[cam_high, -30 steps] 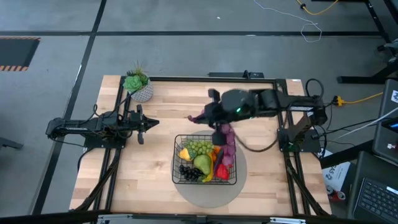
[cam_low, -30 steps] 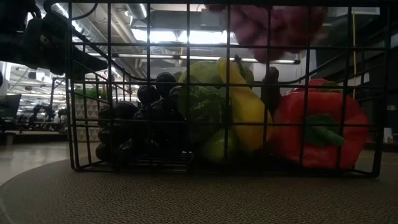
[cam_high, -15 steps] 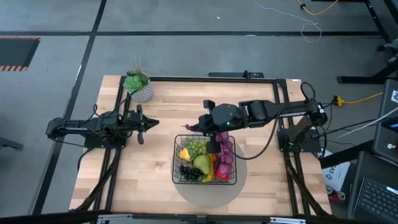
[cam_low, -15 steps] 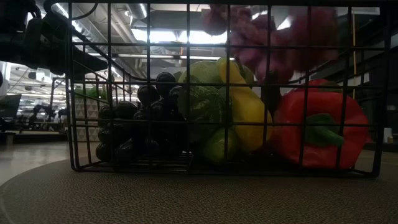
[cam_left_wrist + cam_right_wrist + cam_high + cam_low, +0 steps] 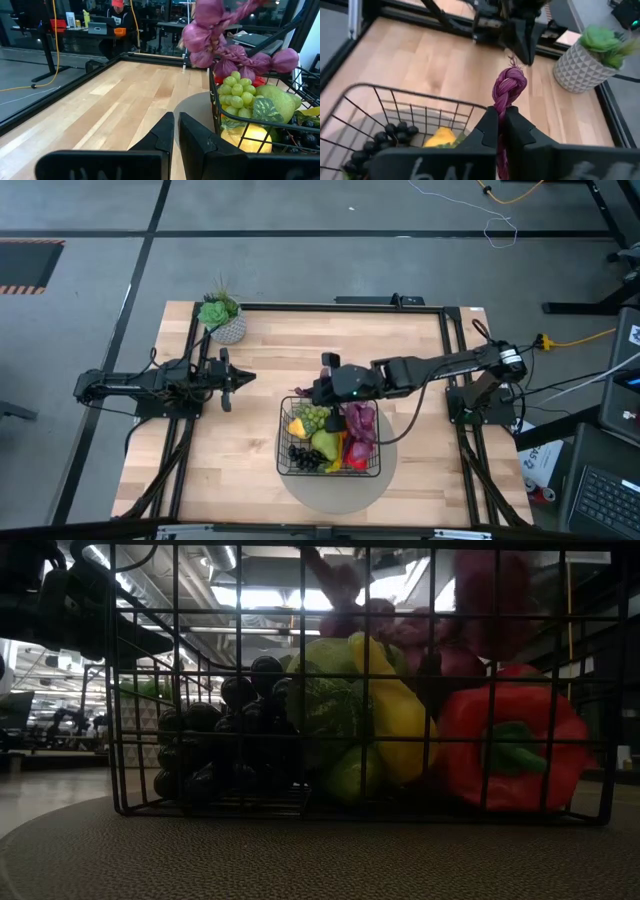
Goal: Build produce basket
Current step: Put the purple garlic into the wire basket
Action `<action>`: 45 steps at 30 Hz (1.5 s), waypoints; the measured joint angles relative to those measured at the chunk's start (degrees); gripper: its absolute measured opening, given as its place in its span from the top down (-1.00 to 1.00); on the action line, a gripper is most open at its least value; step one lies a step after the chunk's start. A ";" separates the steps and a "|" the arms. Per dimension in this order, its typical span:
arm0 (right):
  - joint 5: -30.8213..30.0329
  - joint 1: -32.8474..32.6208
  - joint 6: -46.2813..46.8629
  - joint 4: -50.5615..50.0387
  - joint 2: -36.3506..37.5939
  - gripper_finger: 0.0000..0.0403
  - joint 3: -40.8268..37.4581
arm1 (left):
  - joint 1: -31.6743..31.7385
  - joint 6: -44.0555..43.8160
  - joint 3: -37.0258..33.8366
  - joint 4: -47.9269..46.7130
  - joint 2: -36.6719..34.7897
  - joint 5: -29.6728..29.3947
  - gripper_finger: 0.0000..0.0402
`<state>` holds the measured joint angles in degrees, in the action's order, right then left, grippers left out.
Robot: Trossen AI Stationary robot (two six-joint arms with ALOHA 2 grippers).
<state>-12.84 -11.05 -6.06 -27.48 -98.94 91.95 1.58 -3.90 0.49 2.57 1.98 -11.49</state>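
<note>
The black wire basket (image 5: 283, 432) stands on a round grey mat (image 5: 335, 492) near the table's front edge. It holds produce: green grapes (image 5: 318, 417), a pear (image 5: 326, 444), dark grapes (image 5: 215, 740) and a red pepper (image 5: 510, 740). My right gripper (image 5: 318, 388) hovers over the basket's far rim, shut on a purple bunch (image 5: 360, 420) that hangs into the basket's right side. My left gripper (image 5: 245, 378) waits shut and level at the table's left, touching nothing. My right gripper pinches the purple bunch's braided stem (image 5: 504, 102) between its two fingers. The stem's free end (image 5: 510, 80) sticks out past the fingertips. The fingers slant down from the table's right. The bulbs (image 5: 215, 35) hang below; whether they rest on the produce I cannot tell.
A white pot with a green succulent (image 5: 222, 318) stands at the table's far left corner. Bare wood (image 5: 230, 450) lies left of the basket. In the left wrist view a person (image 5: 117, 15) sits at a desk beyond the table.
My right gripper has come down and a little toward the table's left, still shut on the stem. The purple bunch has sunk with it from above the basket's rim to the level of the produce at the basket's right side.
</note>
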 joint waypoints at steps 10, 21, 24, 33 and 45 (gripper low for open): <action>10.06 -1.68 -3.02 2.34 0.00 0.94 -1.36 | 0.00 0.00 0.01 0.00 0.00 0.00 0.90; 15.54 -4.68 -6.32 3.32 0.00 0.93 -1.36 | -0.01 0.00 0.00 0.00 0.00 0.00 0.91; 15.54 -5.24 -6.30 3.38 -0.41 0.93 -1.36 | 0.00 0.00 0.00 0.00 0.00 0.00 0.90; 15.56 -5.48 -6.25 5.24 -6.01 0.93 -1.36 | 0.00 0.00 0.00 0.00 0.00 0.00 0.90; 21.02 -6.51 -6.49 9.81 -7.28 0.86 -1.36 | 0.00 0.00 0.00 0.00 -0.01 0.00 0.90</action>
<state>8.18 -17.56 -12.56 -17.67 -106.21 90.59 1.58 -3.90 0.49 2.57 1.97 -11.49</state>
